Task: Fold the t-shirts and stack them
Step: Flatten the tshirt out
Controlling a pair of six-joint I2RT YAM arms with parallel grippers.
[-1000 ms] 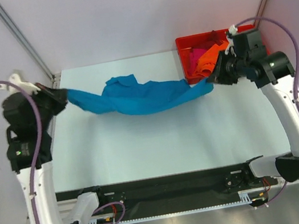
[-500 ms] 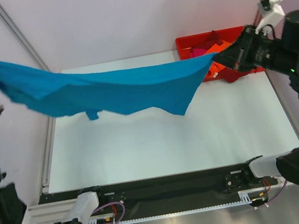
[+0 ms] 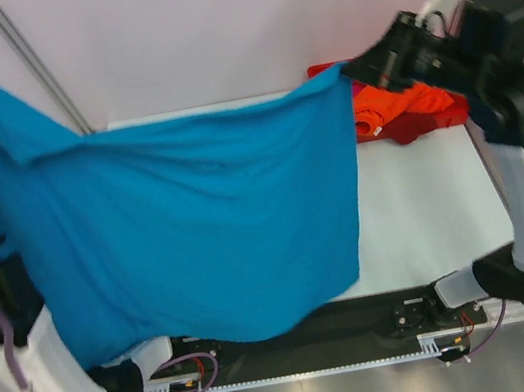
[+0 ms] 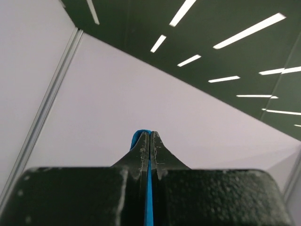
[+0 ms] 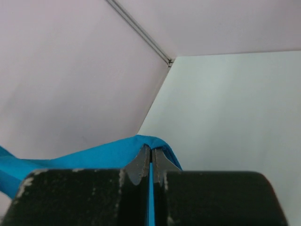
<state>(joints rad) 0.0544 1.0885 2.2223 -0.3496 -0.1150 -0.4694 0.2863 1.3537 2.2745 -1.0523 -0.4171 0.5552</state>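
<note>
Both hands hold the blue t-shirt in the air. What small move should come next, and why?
Probably lower both toward the table to lay the teal t-shirt flat: left hand and right hand are shut on its upper edge, and it hangs spread.

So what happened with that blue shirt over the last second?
The left gripper and right gripper swung upward, still shut on the teal-blue t-shirt, raising it above the table. It went from a sagging strip to a wide hanging sheet. Nothing was let go. The red bin kept its place.
</note>
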